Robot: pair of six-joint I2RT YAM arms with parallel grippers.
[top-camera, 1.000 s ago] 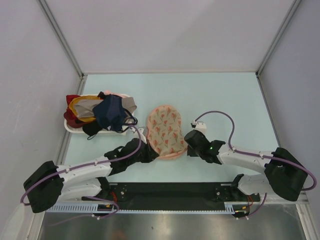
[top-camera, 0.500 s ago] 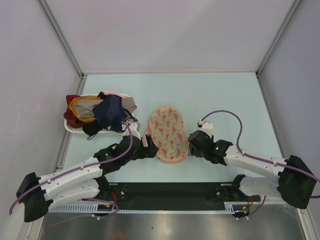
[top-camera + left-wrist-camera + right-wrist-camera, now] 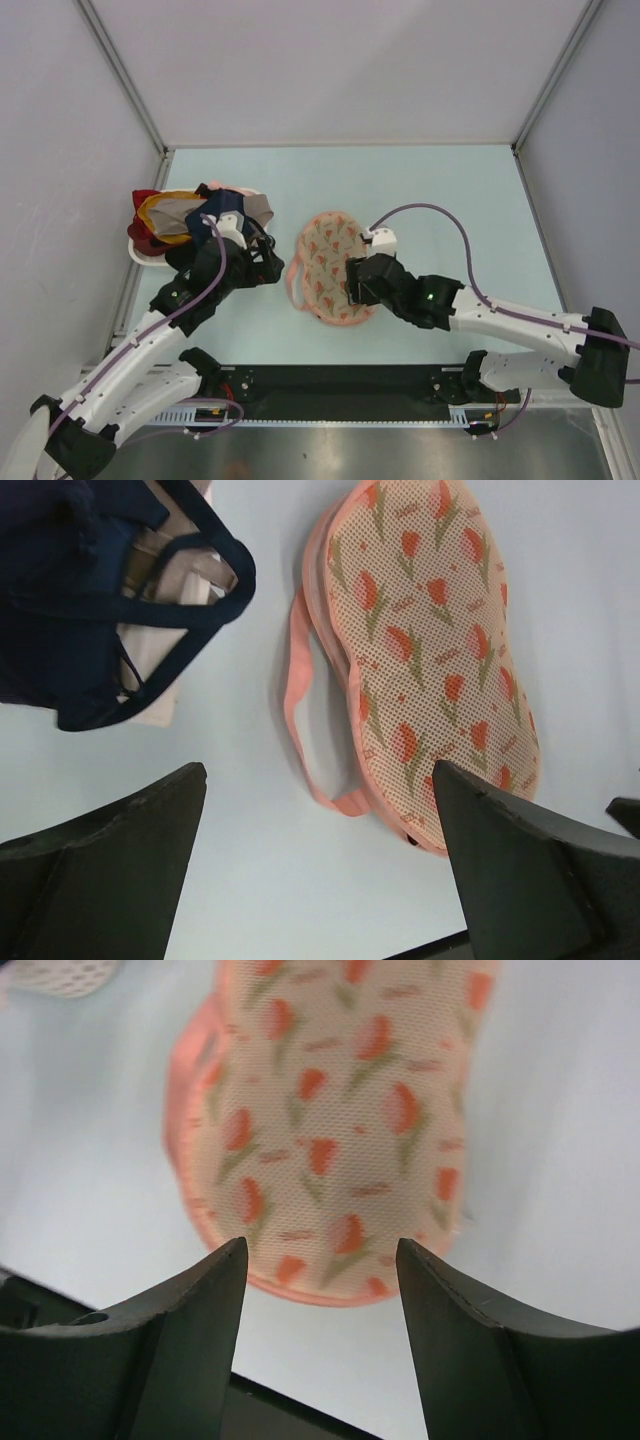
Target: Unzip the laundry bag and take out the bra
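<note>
The laundry bag [image 3: 333,268] lies flat near the middle of the table [image 3: 450,190], somewhat closer to its near edge than to its far edge, with its long axis running near to far. It sits well clear of the heap of garments [image 3: 195,225] in the white tray [image 3: 138,256] at the left edge. It looks like thin mesh fabric, so I judge it light, soft and floppy, likely to slide or bunch on the smooth surface rather than stay put when the zip is tugged. The bra is hidden inside, and the gentle dome of the panel suggests padding that gives under pressure. The firmest places to hold are the pink edging around the rim and the pink loop [image 3: 298,715] hanging off the bag's left side. One claw should pin or pinch the rim while the other works the zip pull. A small dark spot at the bag's near end in the left wrist view may be that pull, but it is too small to tell. The left gripper [image 3: 258,262] is spread wide and empty, hovering between the tray and the bag. The right gripper [image 3: 320,1330] hangs over the bag's near right part with its jaws parted, pinching nothing, and the patterned mesh shows between them.
</note>
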